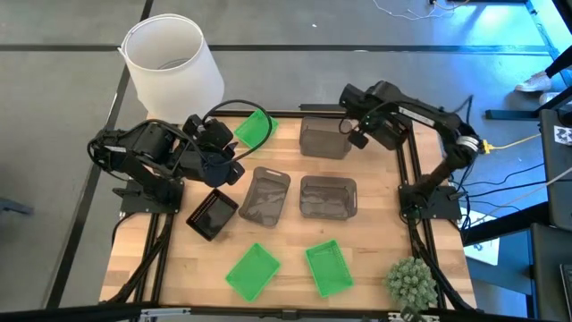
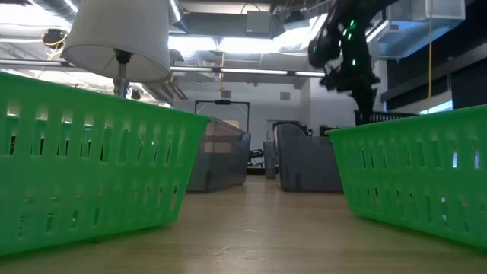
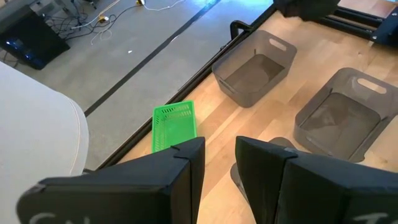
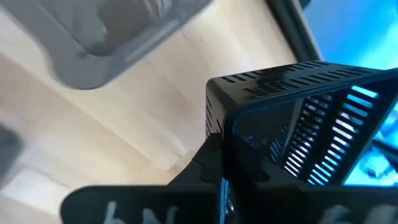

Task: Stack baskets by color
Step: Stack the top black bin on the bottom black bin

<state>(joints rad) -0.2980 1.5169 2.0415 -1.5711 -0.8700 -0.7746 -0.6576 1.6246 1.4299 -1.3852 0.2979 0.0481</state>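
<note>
My right gripper (image 1: pixel 355 134) hangs over the table's far right, beside a grey basket (image 1: pixel 323 136), and is shut on a black basket (image 4: pixel 280 124). A second black basket (image 1: pixel 212 213) rests on its base at the left. Two more grey baskets (image 1: pixel 265 194) (image 1: pixel 327 196) stand mid-table. Two green baskets (image 1: pixel 252 270) (image 1: pixel 328 266) sit near the front edge, and a third green basket (image 1: pixel 255 128) lies at the far edge. My left gripper (image 3: pixel 217 165) hovers open at the left, above the table, with nothing between its fingers. My right gripper pinches one slotted wall (image 4: pixel 227 155) of the black basket between its two fingers, which come steeply from above. The basket is lifted clear of the table and sits tilted in the hold. The gripper's own body hides how far back the wall reaches.
A white lampshade (image 1: pixel 172 61) stands beyond the table's far left corner. A round green plant ball (image 1: pixel 411 282) sits at the near right corner. Bare wood shows between the grey baskets and the front green ones. Cables and equipment lie off the table's right.
</note>
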